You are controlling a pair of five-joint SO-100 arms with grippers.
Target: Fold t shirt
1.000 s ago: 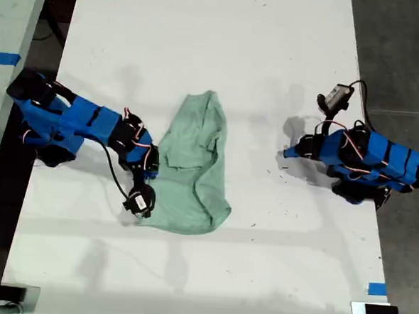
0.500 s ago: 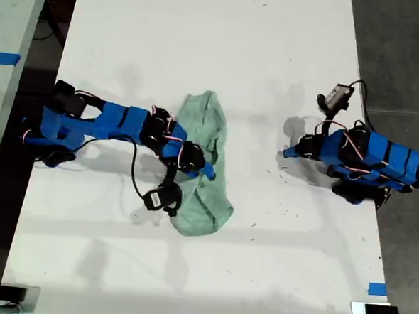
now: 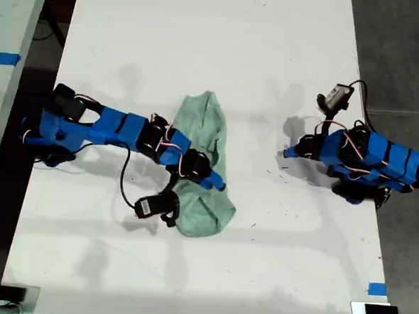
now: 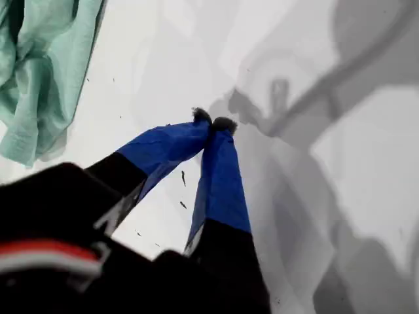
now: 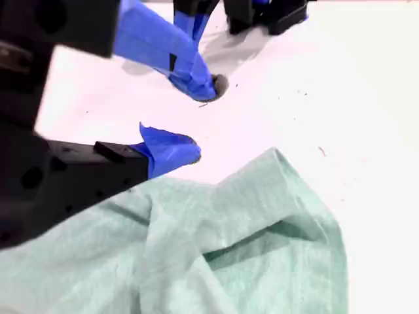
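The pale mint-green t shirt (image 3: 205,128) lies wrinkled and bunched in the middle of the white table (image 3: 202,43). It also shows in the first wrist view (image 4: 39,72) and the second wrist view (image 5: 249,229). My second gripper (image 3: 217,182) reaches from the exterior view's left across the shirt. Its jaws are open (image 5: 200,121), just past the cloth's edge, with bare table between them. My first gripper (image 3: 286,153) is at the exterior view's right, apart from the shirt. It is shut (image 4: 213,121) on nothing, tips close to the table.
A black camera module (image 3: 146,207) on a cable hangs beside the second arm, next to the shirt's lower end. Blue tape marks (image 3: 377,288) sit near the table's edge. Dark floor (image 3: 401,55) lies past the exterior view's right; another pale surface (image 3: 12,17) stands at its left.
My second arm swung toward the exterior view's right across the shirt, and the cloth's left side came over with it, leaving the shirt narrower. The first arm has not moved.
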